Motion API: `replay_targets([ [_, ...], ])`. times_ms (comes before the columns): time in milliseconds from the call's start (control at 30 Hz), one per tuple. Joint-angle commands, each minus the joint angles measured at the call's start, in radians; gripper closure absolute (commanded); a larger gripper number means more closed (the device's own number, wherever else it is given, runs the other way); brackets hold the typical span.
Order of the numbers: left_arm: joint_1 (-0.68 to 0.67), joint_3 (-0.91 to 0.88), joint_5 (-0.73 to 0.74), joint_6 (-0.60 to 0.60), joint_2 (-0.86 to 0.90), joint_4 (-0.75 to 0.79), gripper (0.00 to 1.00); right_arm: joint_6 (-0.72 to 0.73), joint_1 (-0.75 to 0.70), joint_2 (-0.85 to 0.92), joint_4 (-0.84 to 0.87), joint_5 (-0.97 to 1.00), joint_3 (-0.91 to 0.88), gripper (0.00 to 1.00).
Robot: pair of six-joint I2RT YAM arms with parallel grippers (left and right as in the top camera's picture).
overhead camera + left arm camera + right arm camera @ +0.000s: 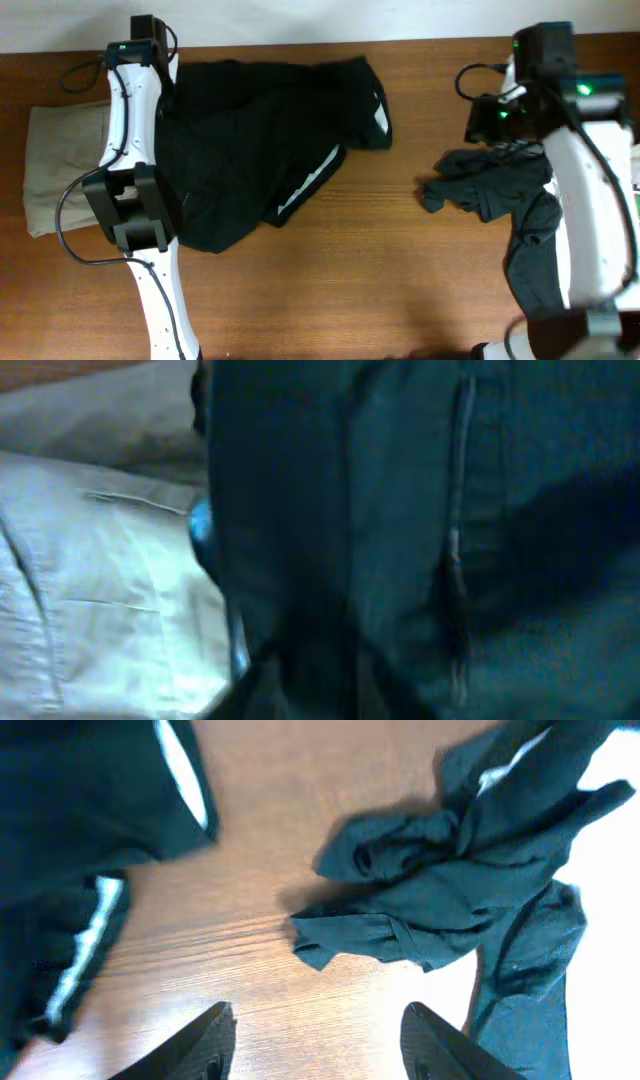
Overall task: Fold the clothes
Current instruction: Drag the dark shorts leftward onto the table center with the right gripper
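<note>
counter (380,265): brown wood; all three garments lie on it.
black shorts (255,140): biggest garment, spread loose and rumpled left of centre. A white stripe shows along one edge. The left side runs under the left arm (128,120).
beige garment (60,160): flat at the far left end, partly under the left arm. In the left wrist view the shorts' dark edge lies over it.
dark grey garment (490,190): crumpled heap on the right, well apart from the shorts, with bare wood between them. One end trails down beside the right arm (590,200).
left pincer (132,208): low where the shorts meet the beige garment. Dark cloth fills the wrist view and hides the fingers, but it is nearly shut and starting to open.
right pincer (315,1025): released, fingers partly open over bare wood with nothing between them. The dark grey garment is ahead to its right, the shorts ahead to its left; it touches neither.
</note>
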Motion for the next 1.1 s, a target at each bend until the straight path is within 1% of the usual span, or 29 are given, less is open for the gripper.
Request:
replay_targets([
  [0,-0.019,0.063,0.024,-0.011,-0.011,-0.054,0.62,-0.005,-0.006,0.229,-0.010,0.029,-0.010,0.43],
  [33,-0.019,0.100,0.031,-0.011,-0.014,-0.088,0.57,-0.005,-0.011,0.292,-0.021,0.033,-0.010,0.33],
  [100,-0.019,0.196,0.069,-0.011,-0.019,-0.159,0.45,0.022,-0.035,0.418,-0.033,0.153,-0.010,0.23],
  [133,-0.019,0.269,0.106,-0.011,-0.032,-0.205,0.38,0.033,-0.054,0.483,-0.034,0.248,-0.010,0.22],
  [200,-0.020,0.341,0.139,-0.011,-0.074,-0.261,0.33,0.042,-0.108,0.559,-0.035,0.315,-0.015,0.22],
  [233,-0.020,0.359,0.139,-0.011,-0.106,-0.283,0.32,0.045,-0.151,0.583,-0.035,0.316,-0.019,0.36],
  [267,-0.020,0.364,0.139,-0.011,-0.148,-0.297,0.31,0.049,-0.204,0.587,-0.039,0.315,-0.025,0.71],
  [300,-0.020,0.364,0.139,-0.011,-0.185,-0.307,0.31,0.056,-0.264,0.582,-0.056,0.315,-0.023,0.96],
  [333,-0.020,0.365,0.139,-0.011,-0.210,-0.312,0.31,0.074,-0.325,0.571,-0.081,0.315,-0.013,0.96],
  [400,-0.019,0.364,0.139,-0.011,-0.273,-0.316,0.30,0.081,-0.493,0.506,-0.109,0.245,0.011,0.96],
  [433,-0.019,0.364,0.138,-0.011,-0.302,-0.316,0.30,0.080,-0.582,0.458,-0.106,0.192,0.017,0.96],
  [467,-0.019,0.364,0.138,-0.011,-0.323,-0.316,0.27,0.069,-0.710,0.395,-0.090,0.092,0.026,0.96],
  [533,-0.019,0.364,0.139,-0.011,-0.352,-0.324,0.25,0.069,-0.948,0.326,-0.067,-0.079,0.042,0.39],
  [567,-0.019,0.364,0.139,-0.011,-0.359,-0.332,0.25,0.056,-1.057,0.316,-0.064,-0.178,0.042,0.39],
  [600,-0.019,0.364,0.139,-0.011,-0.360,-0.341,0.23,0.026,-1.109,0.316,-0.067,-0.267,0.042,0.38],
  [667,-0.019,0.364,0.139,-0.011,-0.360,-0.353,0.21,-0.061,-1.148,0.315,-0.065,-0.462,0.042,0.38],
  [700,-0.019,0.365,0.140,-0.011,-0.362,-0.364,0.21,-0.117,-1.128,0.314,-0.065,-0.535,0.042,0.38],
  [767,-0.019,0.365,0.140,-0.011,-0.371,-0.387,0.21,-0.186,-1.035,0.314,-0.070,-0.570,0.042,0.38],
  [800,-0.019,0.365,0.150,-0.011,-0.393,-0.406,0.21,-0.220,-0.900,0.314,-0.075,-0.517,0.042,0.38],
  [833,-0.019,0.365,0.161,-0.011,-0.407,-0.416,0.21,-0.221,-0.826,0.314,-0.070,-0.467,0.042,0.37],
  [900,-0.019,0.364,0.193,-0.011,-0.449,-0.441,0.20,-0.291,-0.592,0.314,-0.012,-0.451,0.042,0.36],
  [933,-0.019,0.364,0.223,-0.011,-0.476,-0.441,0.17,-0.306,-0.456,0.314,0.029,-0.450,0.042,0.34],
  [1000,-0.019,0.364,0.254,-0.011,-0.512,-0.441,0.15,-0.288,-0.277,0.317,0.096,-0.451,0.042,0.31],
  [1033,-0.020,0.364,0.259,-0.011,-0.533,-0.441,0.13,-0.235,-0.138,0.325,0.167,-0.451,0.037,0.31],
  [1067,-0.020,0.364,0.259,-0.011,-0.540,-0.441,0.13,-0.213,-0.064,0.335,0.204,-0.450,0.035,0.31],
])
